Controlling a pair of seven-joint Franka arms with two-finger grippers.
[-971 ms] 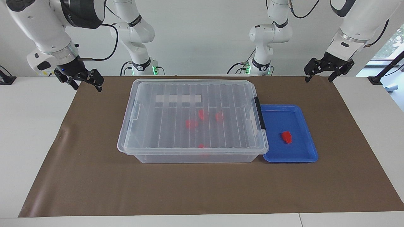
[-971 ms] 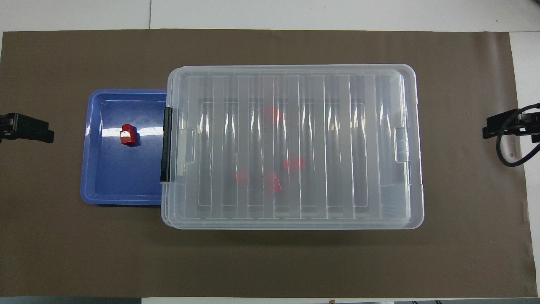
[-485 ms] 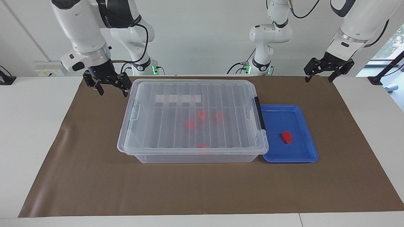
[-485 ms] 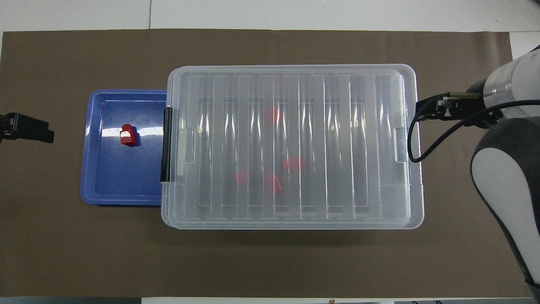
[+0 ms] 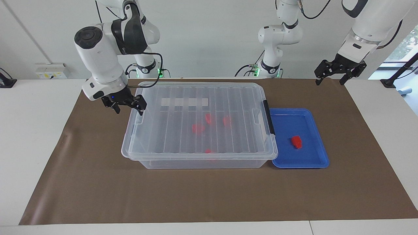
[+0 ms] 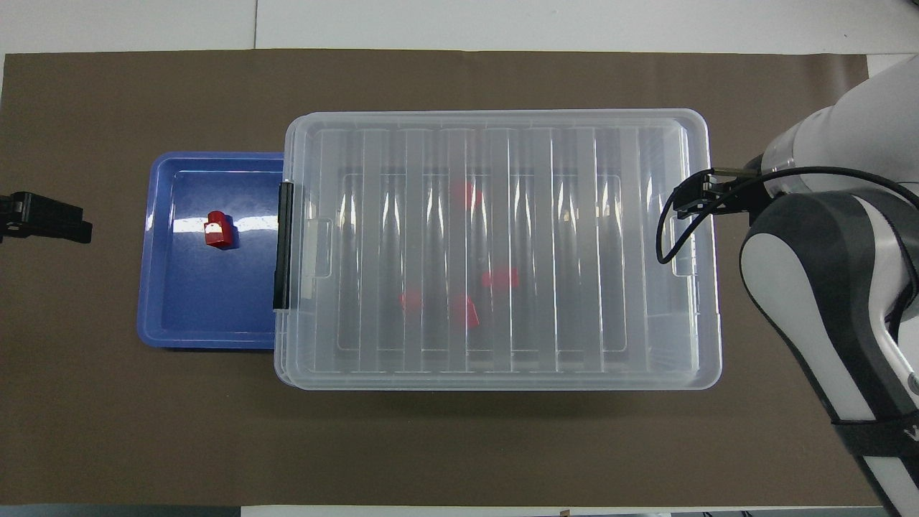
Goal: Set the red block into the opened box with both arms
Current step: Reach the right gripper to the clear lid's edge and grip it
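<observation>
Red block (image 5: 296,141) in blue tray (image 5: 318,162)

No text, label, brand, number or sign can be read anywhere in either view. The dark band on the right arm (image 5: 125,31), above its pincer, carries pale lettering, but it is too small and too slanted to make out. The white strip on the lid of the box (image 5: 184,102), just beside the right gripper (image 5: 128,106), is blank.
</observation>
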